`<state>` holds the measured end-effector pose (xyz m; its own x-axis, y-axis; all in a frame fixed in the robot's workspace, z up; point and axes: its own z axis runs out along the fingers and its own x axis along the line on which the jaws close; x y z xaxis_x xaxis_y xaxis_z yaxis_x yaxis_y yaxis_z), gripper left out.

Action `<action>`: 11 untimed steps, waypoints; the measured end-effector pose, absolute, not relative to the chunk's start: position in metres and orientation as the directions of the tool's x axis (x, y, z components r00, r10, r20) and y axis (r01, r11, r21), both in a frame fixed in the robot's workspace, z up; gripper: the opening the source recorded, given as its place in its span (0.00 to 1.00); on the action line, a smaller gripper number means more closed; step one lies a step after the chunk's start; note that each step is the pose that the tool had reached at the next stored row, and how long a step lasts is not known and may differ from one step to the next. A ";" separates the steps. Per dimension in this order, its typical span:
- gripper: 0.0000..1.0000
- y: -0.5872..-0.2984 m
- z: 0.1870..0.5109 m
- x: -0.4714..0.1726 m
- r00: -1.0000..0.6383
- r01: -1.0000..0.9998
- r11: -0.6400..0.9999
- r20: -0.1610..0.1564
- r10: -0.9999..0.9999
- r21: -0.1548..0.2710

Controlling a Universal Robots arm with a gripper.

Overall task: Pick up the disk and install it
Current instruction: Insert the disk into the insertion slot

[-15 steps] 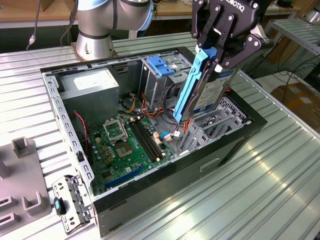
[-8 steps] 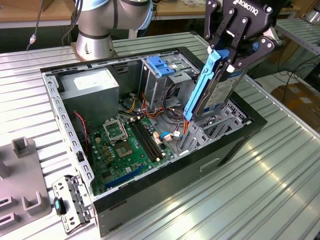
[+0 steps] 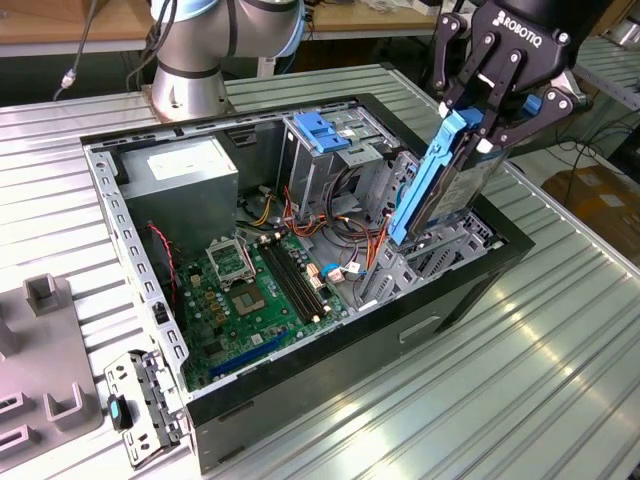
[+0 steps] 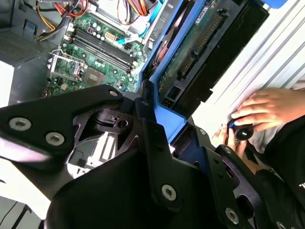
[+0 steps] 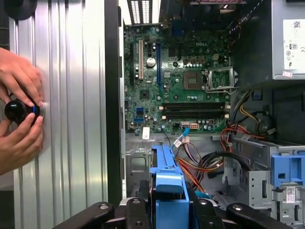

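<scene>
The disk [image 3: 440,185], silver-grey with a blue side rail, hangs steeply tilted over the drive bay [image 3: 445,255] at the open computer case's side on the exterior view's right. My gripper [image 3: 485,120] is shut on the disk's upper end. In the second wrist view the disk's [image 4: 195,43] green circuit-board underside points down toward the case, held by my gripper [image 4: 167,129]. The first wrist view shows the disk's blue rail [image 5: 167,179] edge-on between my gripper's [image 5: 169,212] black fingers, above the bay and its cables.
The open case holds a green motherboard [image 3: 260,280], a grey power-supply box [image 3: 190,170] and a metal cage with a blue top [image 3: 325,130]. A person's hands [image 5: 19,114] hold a black knob on the ribbed table beside the case. A grey fixture [image 3: 40,350] lies at the exterior view's left.
</scene>
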<state>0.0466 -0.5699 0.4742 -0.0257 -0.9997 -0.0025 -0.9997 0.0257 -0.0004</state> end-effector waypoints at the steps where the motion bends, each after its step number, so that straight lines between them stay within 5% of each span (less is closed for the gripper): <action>1: 0.37 -0.570 0.473 0.048 -0.026 -1.000 0.026 -0.002 -1.000 0.000; 11: 0.37 -0.567 0.463 0.061 -0.025 -1.000 0.025 -0.003 -1.000 0.000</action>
